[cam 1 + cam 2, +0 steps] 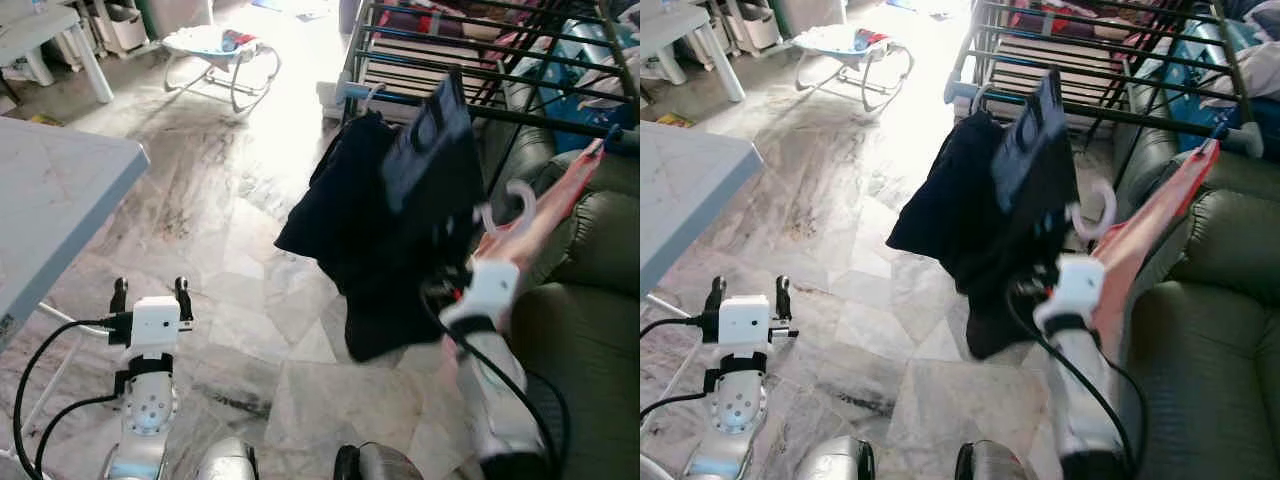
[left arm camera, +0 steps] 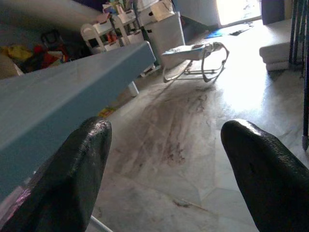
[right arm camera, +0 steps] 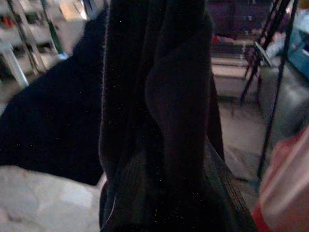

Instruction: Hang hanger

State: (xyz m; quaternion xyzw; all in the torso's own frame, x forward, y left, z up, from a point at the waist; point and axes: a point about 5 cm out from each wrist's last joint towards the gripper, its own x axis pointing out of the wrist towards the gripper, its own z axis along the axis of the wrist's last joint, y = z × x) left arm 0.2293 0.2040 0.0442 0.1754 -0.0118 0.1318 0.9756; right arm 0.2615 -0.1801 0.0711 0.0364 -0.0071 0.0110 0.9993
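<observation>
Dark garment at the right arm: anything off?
Yes. The dark garment hangs bunched and lopsided at the right end effector, and the white hanger hook is not on any drying rack bar.

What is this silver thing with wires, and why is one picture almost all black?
It's a walking robot with two silver arms. Two pictures come from cameras in its head, looking down at the marble floor. The other two come from little cameras on its wrists.

The left gripper is its left hand: two black fingers, spread open and holding nothing, next to a pale table.

The right arm reaches up into a dark garment, so its wrist camera sees mostly black cloth. I can't see those fingers. A white hanger hook pokes out beside it. Behind is a drying rack, and a green sofa sits on the right. A baby bouncer stands far back.
</observation>
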